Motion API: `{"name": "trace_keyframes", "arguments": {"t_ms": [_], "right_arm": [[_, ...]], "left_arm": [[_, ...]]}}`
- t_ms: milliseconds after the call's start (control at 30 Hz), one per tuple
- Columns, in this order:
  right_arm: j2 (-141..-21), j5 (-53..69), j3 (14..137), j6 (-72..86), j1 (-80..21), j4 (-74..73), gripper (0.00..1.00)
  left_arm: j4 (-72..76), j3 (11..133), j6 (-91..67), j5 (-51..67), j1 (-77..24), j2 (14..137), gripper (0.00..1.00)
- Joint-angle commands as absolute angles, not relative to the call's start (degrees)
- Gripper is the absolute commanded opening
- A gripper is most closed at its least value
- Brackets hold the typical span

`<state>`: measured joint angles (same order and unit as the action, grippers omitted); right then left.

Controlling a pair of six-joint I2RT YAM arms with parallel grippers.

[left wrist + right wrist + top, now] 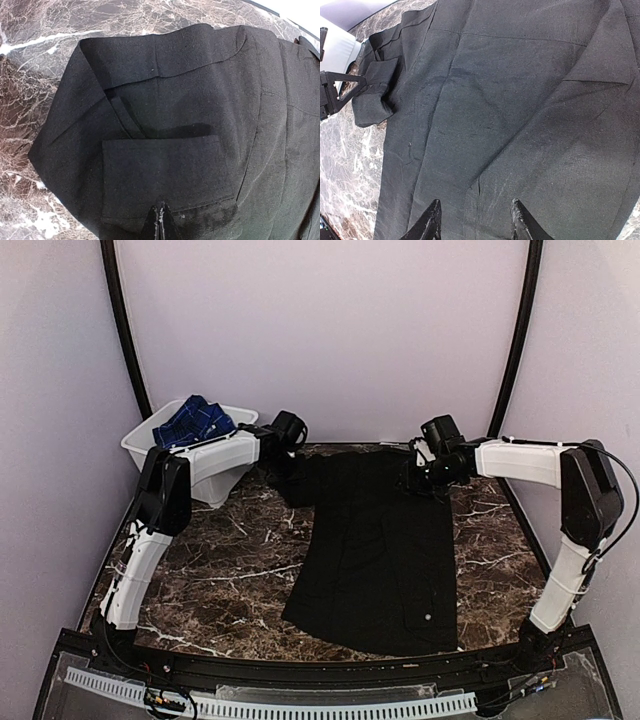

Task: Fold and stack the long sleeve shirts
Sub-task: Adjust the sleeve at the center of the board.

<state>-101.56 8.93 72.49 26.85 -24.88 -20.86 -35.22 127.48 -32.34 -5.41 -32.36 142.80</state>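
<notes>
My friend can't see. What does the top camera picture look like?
A black shirt lies spread on a dark marble table, with the robot's left gripper and right gripper at its far corners. A blue checked shirt sits in a white tub at the far left.

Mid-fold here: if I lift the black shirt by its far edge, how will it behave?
Likely floppy: the black shirt lies flat with soft creases and a folded-over sleeve, so it should drape from any pinch. Probably light, being thin cloth. Pushed on the glossy marble table, it would probably bunch rather than slide whole.
</notes>
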Motion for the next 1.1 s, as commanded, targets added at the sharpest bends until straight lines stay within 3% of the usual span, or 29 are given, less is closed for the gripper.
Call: {"name": "trace_keyframes", "arguments": {"t_ms": [0, 233, 300, 533, 700, 1067], "right_arm": [[-100.17, 8.26, 72.71, 27.08, -25.74, -20.44, 0.44], [-100.24, 7.83, 73.01, 26.92, -26.69, -20.83, 0.45], [-100.26, 7.61, 72.97, 26.82, -26.80, -20.98, 0.45], [-99.79, 7.28, 72.22, 26.98, -26.94, -20.90, 0.45], [-99.51, 7.29, 71.98, 27.14, -27.07, -20.78, 0.45], [-99.99, 7.38, 72.23, 27.51, -27.27, -20.36, 0.45]], "left_arm": [[-37.41, 128.32, -31.39, -7.93, -32.42, 139.06, 0.04], [-40.51, 126.14, -33.98, -11.96, -32.43, 139.00, 0.47], [-39.96, 125.41, -34.23, -11.31, -32.39, 139.04, 0.52], [-37.40, 123.49, -35.54, -7.47, -32.34, 139.51, 0.53], [-36.88, 123.82, -36.64, -5.32, -32.43, 139.05, 0.44], [-35.28, 123.78, -35.00, -4.03, -33.38, 135.67, 0.02]]}}
